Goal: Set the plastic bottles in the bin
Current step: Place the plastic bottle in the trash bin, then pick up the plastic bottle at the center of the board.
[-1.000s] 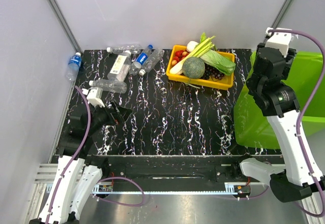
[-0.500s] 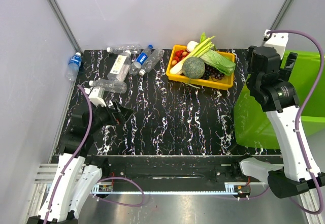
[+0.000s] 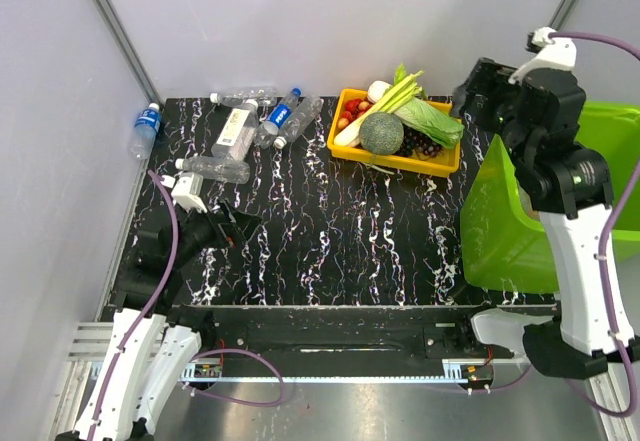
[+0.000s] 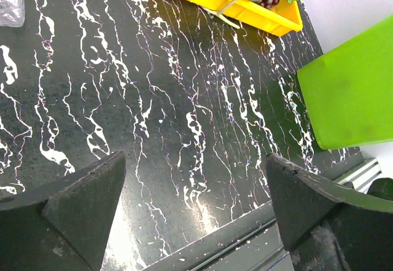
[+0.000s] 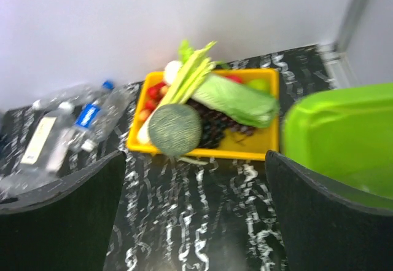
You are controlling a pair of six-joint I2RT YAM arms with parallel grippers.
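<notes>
The right claw [image 5: 195, 176], spread wide and empty, had swung off the bin [image 3: 500, 231] toward the table [image 3: 340, 241], seemingly free to fetch another of the bottles [image 3: 238, 131] heaped at the far-left corner; the left claw [image 4: 196, 172] gaped idle

Lime-green bin [image 3: 500, 226], yellow tray [image 3: 397, 162], black table [image 3: 330, 236] veined with white marbling.

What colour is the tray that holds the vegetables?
The tray is yellow, clearest in the top external view.
</notes>
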